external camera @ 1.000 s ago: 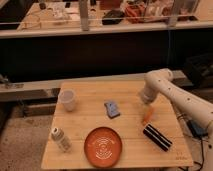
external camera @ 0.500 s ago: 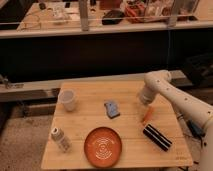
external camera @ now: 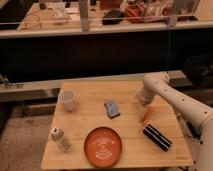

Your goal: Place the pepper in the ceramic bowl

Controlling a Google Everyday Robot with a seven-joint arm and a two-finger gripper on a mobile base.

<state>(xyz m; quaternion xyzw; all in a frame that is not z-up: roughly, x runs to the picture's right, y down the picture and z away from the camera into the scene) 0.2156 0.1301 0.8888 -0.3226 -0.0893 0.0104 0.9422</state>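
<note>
The gripper (external camera: 147, 106) hangs low over the wooden table (external camera: 90, 90), beyond the ceramic bowl (external camera: 90, 146) and to its right, right over the pepper (external camera: 146, 116). It may be touching the pepper's far end, but the view is too poor to be sure. I also cannot tell whether the gripper is spread or closed, but it is holding nothing.

The pepper lies on the table, apart from the bowl and outside it, beyond the bowl's right rim. The bowl sits at the near edge of the table with nothing in it. A black ribbed bar (external camera: 157, 137) lies to the right of the bowl, nearer it than the pepper is. A small blue object (external camera: 112, 108) rests just beyond the bowl. A white shaker bottle (external camera: 60, 138) stands left of the bowl, and a white cup (external camera: 68, 100) stands beyond the bowl to its left. The white arm (external camera: 172, 96) reaches in from the bowl's far right.
</note>
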